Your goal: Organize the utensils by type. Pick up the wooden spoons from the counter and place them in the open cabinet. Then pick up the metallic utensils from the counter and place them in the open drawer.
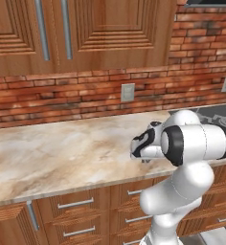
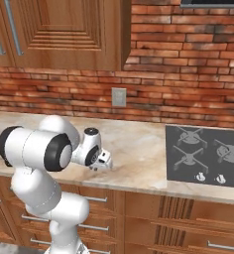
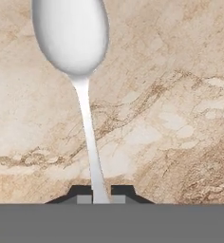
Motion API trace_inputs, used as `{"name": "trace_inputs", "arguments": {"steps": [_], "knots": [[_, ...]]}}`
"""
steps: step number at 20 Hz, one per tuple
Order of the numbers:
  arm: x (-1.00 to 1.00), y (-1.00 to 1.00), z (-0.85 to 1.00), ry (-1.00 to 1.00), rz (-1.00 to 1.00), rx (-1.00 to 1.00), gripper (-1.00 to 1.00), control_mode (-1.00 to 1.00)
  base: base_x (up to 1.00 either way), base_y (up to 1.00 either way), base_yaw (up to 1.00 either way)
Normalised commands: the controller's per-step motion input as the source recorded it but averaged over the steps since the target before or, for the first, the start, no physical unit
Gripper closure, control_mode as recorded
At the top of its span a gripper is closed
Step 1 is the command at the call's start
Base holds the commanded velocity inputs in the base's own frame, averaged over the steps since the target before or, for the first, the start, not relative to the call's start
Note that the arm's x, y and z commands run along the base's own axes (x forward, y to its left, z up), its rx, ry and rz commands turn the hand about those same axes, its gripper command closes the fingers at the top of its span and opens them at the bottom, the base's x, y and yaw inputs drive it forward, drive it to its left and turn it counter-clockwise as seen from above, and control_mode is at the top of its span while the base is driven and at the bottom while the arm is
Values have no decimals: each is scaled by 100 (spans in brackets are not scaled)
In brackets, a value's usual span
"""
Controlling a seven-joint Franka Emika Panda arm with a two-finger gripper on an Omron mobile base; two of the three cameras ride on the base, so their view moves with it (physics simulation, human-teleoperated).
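Grey metal spoon (image 3: 80, 71) pinched at handle by end effector (image 3: 100, 198), near counter (image 1: 62, 153) front edge

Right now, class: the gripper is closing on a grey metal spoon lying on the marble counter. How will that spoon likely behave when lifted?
The metal spoon looks rigid, so it should stay straight. Its handle is thin and smooth between the fingertips, so it may slip or pivot. The gripper holds it far from the broad bowl, so that end will probably droop toward the counter.

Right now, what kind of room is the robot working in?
A home kitchen, by the look of it: a marble-look counter with a stovetop set in, wooden cabinets above, and a brick backsplash.
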Motion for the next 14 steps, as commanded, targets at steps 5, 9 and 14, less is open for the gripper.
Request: {"name": "trace_inputs", "arguments": {"steps": [5,9,14], "knots": [[-6,-27,-22,-13,5,9,100,-100,0,0,0],[-25,-16,-4,-16,2,0,100,-100,0,0,0],[-14,-21,0,-2,2,0,100,-100,0,0,0]]}}
